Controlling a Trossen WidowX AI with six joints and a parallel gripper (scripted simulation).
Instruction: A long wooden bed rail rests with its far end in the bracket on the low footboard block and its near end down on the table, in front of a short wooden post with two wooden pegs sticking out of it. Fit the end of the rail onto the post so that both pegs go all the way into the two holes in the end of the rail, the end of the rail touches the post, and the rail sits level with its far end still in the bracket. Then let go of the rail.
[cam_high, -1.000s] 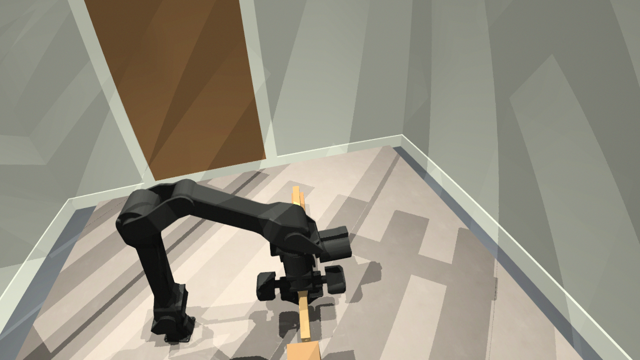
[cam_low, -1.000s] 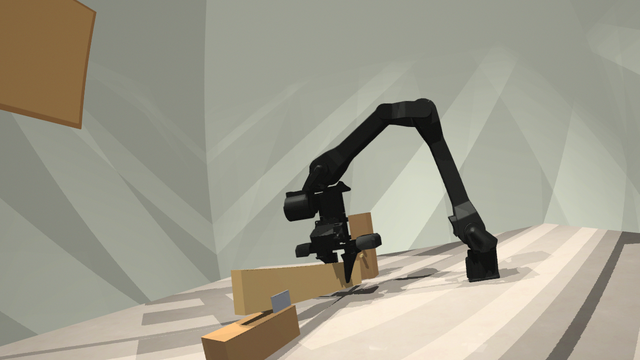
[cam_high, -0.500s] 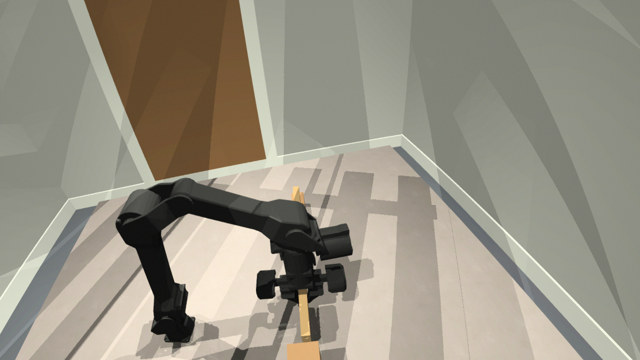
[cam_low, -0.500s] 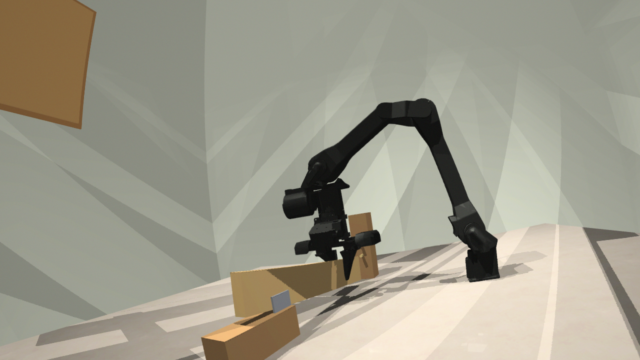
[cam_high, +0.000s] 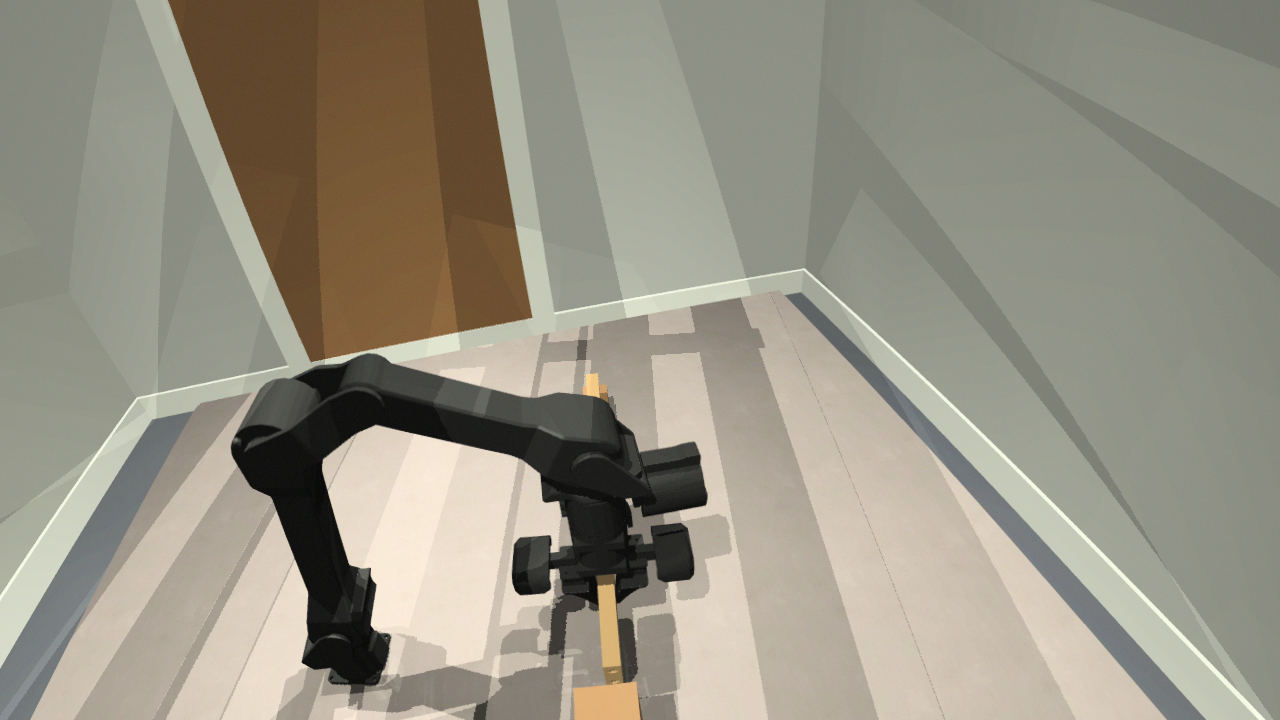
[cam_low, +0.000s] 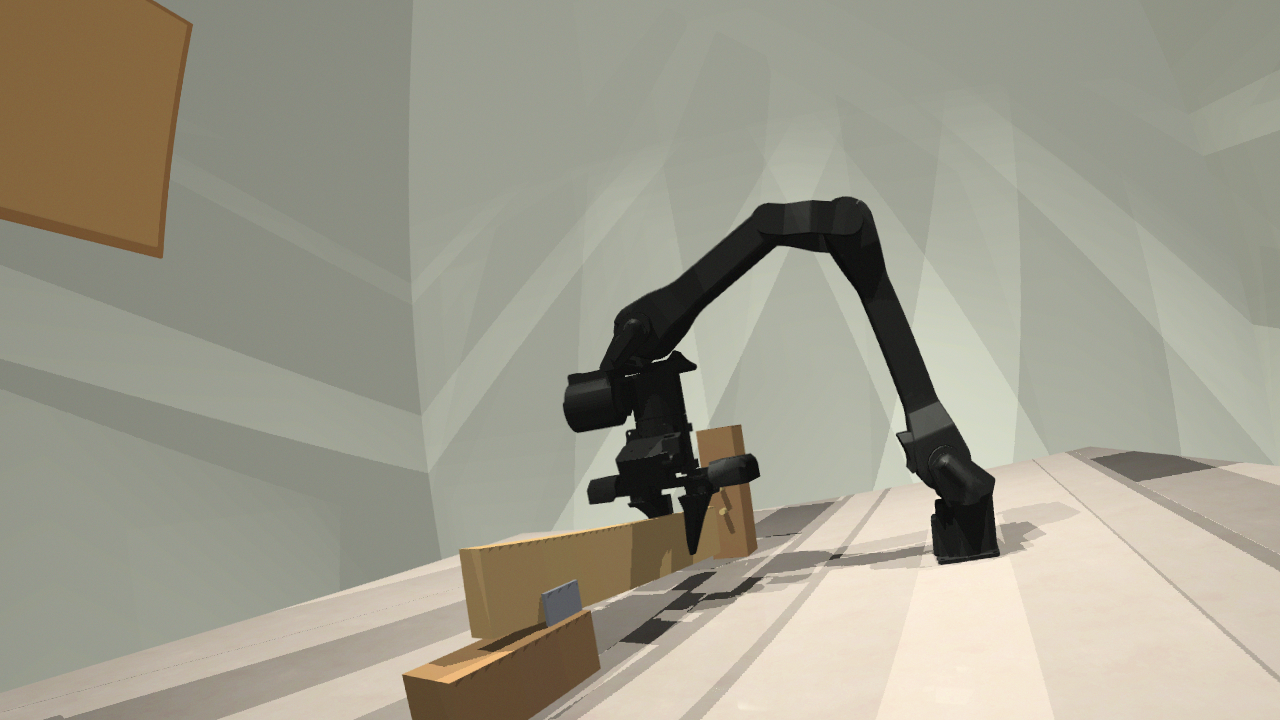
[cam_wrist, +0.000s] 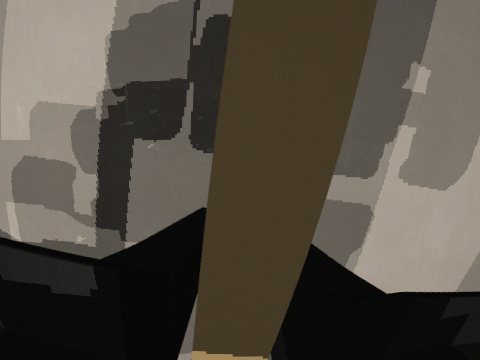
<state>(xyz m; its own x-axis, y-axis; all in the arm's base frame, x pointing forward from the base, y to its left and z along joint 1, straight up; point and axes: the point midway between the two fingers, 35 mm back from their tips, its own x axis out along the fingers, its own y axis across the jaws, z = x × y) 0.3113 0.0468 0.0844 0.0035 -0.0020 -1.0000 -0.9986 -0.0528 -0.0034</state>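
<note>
The wooden rail (cam_high: 608, 626) (cam_low: 554, 573) (cam_wrist: 275, 175) stands on its narrow edge. My gripper (cam_high: 608, 591) (cam_low: 677, 532) (cam_wrist: 236, 224) is shut on the rail near its post end, one finger on each side. The post (cam_high: 606, 704) (cam_low: 718, 443) stands just beyond that end. A small gap shows there in the top view. A peg (cam_low: 724, 511) shows outside the rail, near the top of its end. The rail's far end is over the footboard block (cam_low: 554, 658), behind the grey bracket plate (cam_low: 562, 602); whether it is seated there is hard to tell.
The arm's base (cam_high: 355, 662) (cam_low: 964, 532) stands to one side of the rail, and the arm arches over to it. A brown door (cam_high: 384, 179) and walls are in the background. Strong shadows cross the table top.
</note>
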